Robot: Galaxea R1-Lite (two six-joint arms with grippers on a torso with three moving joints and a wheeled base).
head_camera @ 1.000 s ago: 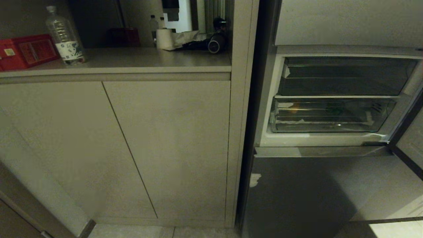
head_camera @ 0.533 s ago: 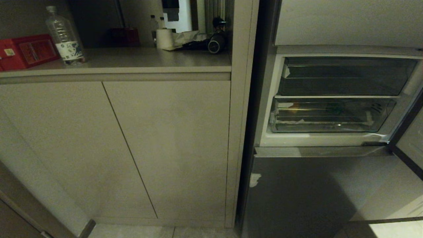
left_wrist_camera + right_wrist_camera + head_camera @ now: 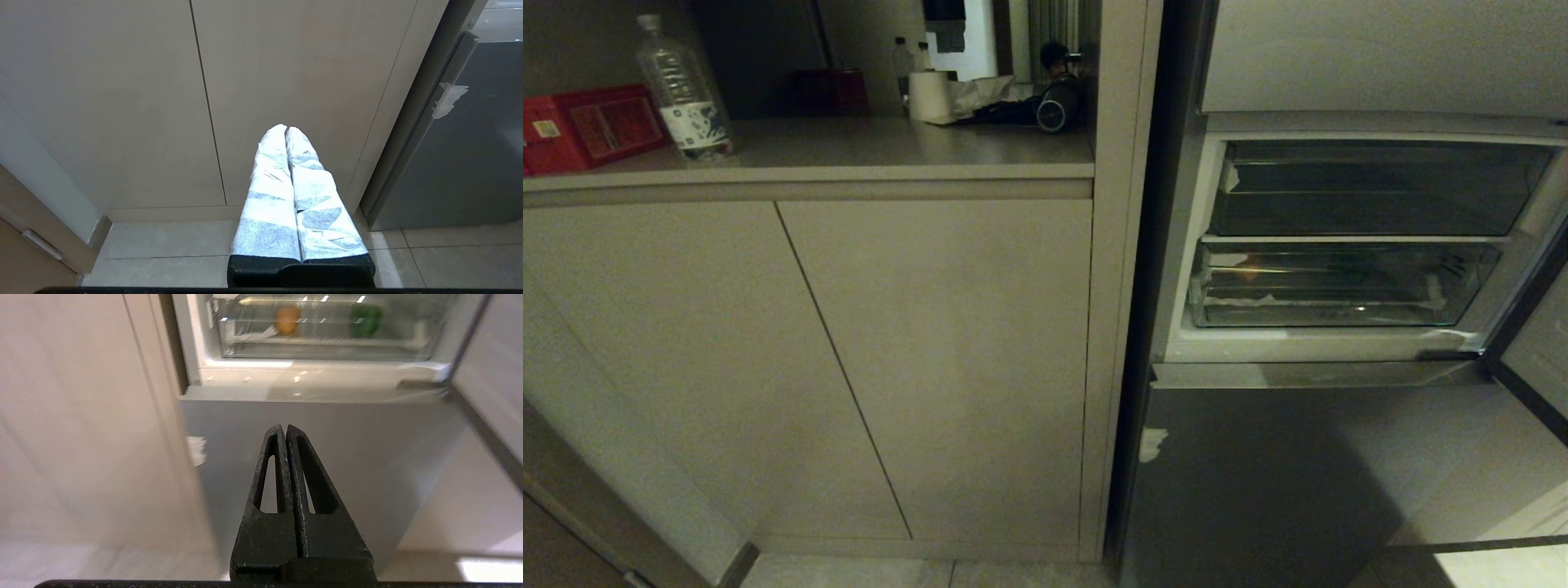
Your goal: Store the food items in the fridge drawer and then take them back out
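Black-fingered, the right gripper [image 3: 285, 426] is hanging pressed together, empty, before the grey lower fridge door [image 3: 327, 457]. White-wrapped, the left gripper [image 3: 285, 127] is pointing at the beige cabinet doors [image 3: 286, 81], also pressed together. Beyond, the fridge drawer [image 3: 1339, 286] is sitting pushed in, holding an orange item [image 3: 287, 319] and a green item [image 3: 365, 316].

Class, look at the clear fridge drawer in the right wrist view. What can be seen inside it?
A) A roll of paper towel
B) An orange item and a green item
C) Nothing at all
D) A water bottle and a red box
B: through the clear front of the fridge drawer an orange item and a green item show, apart from each other.
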